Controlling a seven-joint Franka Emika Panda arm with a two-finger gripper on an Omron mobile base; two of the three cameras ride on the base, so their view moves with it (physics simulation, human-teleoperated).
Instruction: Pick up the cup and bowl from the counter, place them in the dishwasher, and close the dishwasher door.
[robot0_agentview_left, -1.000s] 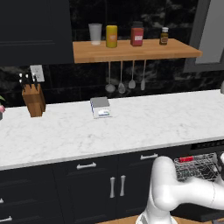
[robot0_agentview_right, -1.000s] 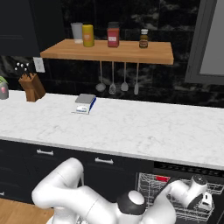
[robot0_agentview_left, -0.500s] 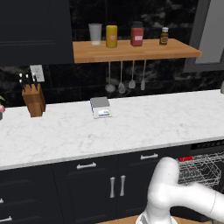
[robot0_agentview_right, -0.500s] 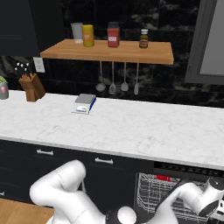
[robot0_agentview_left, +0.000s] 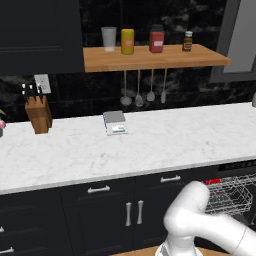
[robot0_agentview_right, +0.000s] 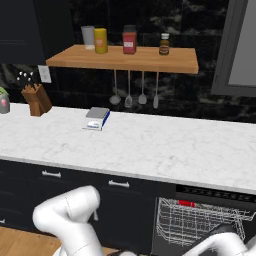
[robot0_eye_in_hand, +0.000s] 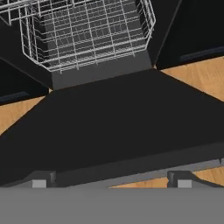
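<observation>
The dishwasher stands open under the counter at the right, its silver wire rack pulled out. In the hand view the dishwasher door lies flat as a dark panel just below and ahead of my gripper. The fingertips stand wide apart at the door's near edge, open with nothing between them. No dish shows in the part of the rack seen in the hand view. The red cup is at the back left of the rack, and the bowl is out of view. My arm bends low toward the lower right.
On the counter stand a knife block and a small scale. A wooden shelf above carries a grey tumbler, jars and hanging utensils. Wooden floor lies on both sides of the door, with navy cabinets to the left.
The arm has swung lower and further right; the hand that was in front of the rack in the right base view has dropped out of that view.
</observation>
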